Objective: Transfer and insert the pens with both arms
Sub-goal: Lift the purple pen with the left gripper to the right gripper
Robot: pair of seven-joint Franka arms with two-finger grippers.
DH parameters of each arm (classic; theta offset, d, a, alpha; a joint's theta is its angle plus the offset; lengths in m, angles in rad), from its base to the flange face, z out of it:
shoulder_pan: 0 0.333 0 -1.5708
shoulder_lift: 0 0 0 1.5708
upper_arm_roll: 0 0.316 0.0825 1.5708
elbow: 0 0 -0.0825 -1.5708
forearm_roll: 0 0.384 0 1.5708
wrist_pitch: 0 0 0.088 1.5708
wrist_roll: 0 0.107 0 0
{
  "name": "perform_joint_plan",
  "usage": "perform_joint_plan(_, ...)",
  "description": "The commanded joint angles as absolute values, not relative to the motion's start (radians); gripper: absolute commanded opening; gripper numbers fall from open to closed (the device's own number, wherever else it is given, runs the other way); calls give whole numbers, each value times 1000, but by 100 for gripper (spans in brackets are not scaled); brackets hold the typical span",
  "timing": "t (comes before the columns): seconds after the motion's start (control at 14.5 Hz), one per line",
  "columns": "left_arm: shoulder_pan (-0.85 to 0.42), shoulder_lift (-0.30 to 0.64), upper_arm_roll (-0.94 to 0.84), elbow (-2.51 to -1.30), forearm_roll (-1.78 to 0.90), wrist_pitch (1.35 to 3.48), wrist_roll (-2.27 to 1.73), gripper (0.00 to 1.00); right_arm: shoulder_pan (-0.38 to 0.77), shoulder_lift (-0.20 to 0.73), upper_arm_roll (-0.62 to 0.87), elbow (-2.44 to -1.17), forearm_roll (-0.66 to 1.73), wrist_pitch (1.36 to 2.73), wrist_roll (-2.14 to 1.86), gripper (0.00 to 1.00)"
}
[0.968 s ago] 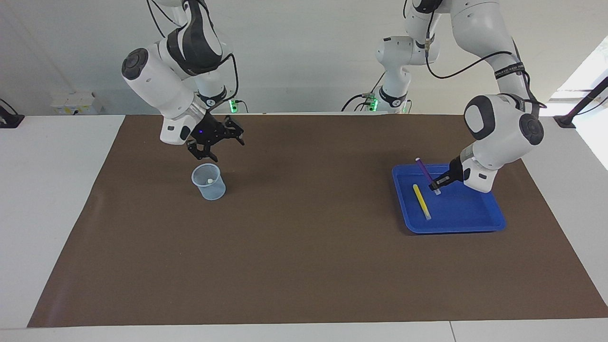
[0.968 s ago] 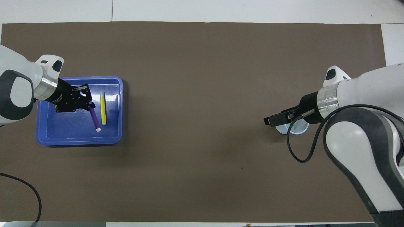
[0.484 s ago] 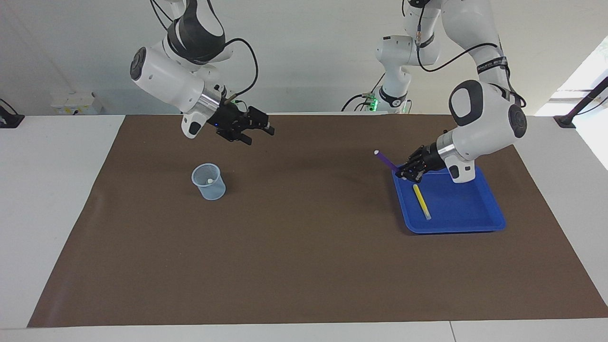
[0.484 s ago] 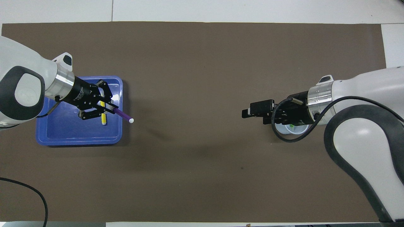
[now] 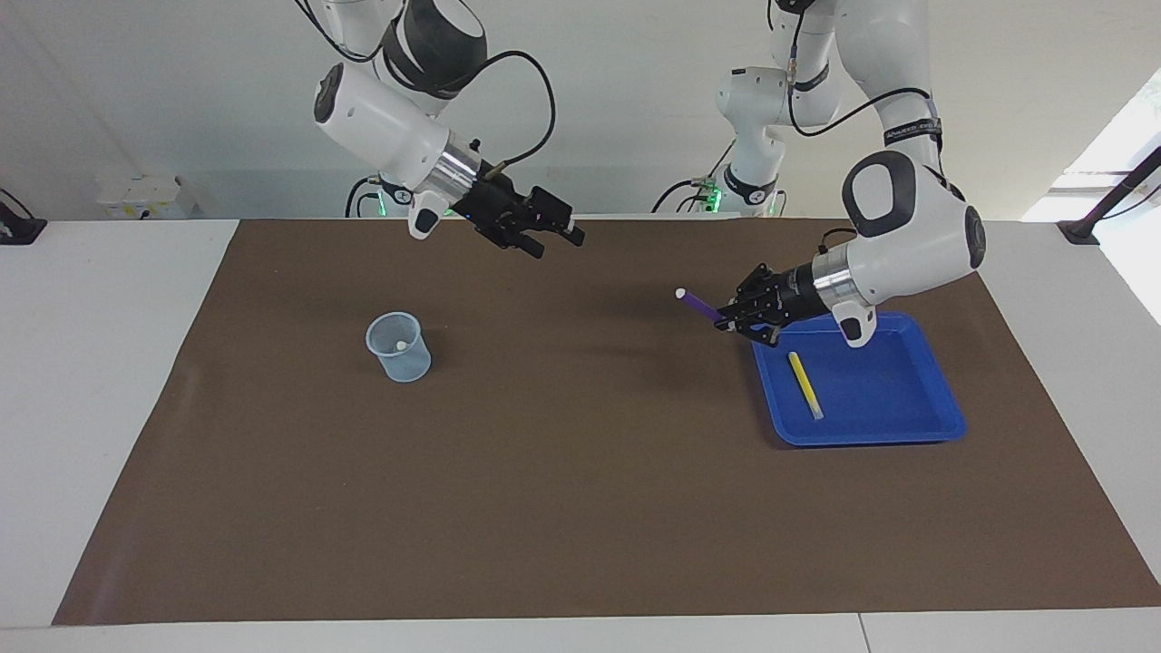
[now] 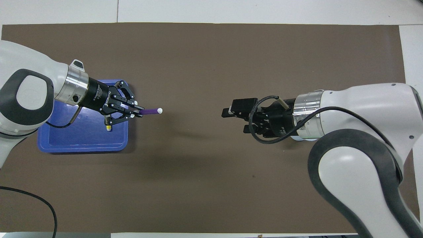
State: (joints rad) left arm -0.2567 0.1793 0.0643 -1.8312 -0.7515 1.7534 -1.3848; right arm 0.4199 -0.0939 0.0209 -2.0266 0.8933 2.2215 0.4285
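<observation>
My left gripper (image 5: 723, 319) is shut on the purple pen (image 5: 695, 303). It holds the pen in the air over the edge of the blue tray (image 5: 907, 426), with the pale cap pointing toward the table's middle. It also shows in the overhead view (image 6: 134, 111) with the purple pen (image 6: 149, 111). My right gripper (image 5: 555, 240) is open and empty, raised over the mat and pointing at the pen with a clear gap between them. It also shows in the overhead view (image 6: 236, 119). The yellow pen (image 5: 804, 385) lies in the tray. A pale pen cap (image 5: 399, 345) shows inside the clear cup (image 5: 397, 358).
A brown mat (image 5: 580, 508) covers the table. The blue tray (image 6: 82, 140) sits toward the left arm's end and the cup toward the right arm's end. In the overhead view the right arm covers the cup.
My left gripper lifted the purple pen out of the tray and swung it toward the middle. My right gripper rose from over the cup and moved toward the middle.
</observation>
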Motion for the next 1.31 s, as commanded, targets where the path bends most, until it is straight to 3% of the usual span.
perform_joint_plan(0.0, -320, 140, 75, -1859, -788, 1779, -1485, 0, 512, -86, 20, -2046, 917, 2356, 466, 100)
perform_joint_plan(0.14, -380, 137, 77, -1861, -790, 1796, -1522, 0, 540, -78, 20, -2046, 916, 2370, 465, 100)
perform_joint_plan(0.69, -385, 121, 75, -1861, -810, 1809, -1548, 0, 565, -29, 18, -2046, 914, 2462, 439, 100)
perform_joint_plan(0.83, -393, 115, 75, -1861, -808, 1809, -1539, 0, 568, -18, 20, -2045, 914, 2490, 440, 88)
perform_joint_plan(1.24, -422, 115, 75, -1862, -807, 1806, -1525, 0, 568, -5, 20, -2036, 916, 2513, 445, 68)
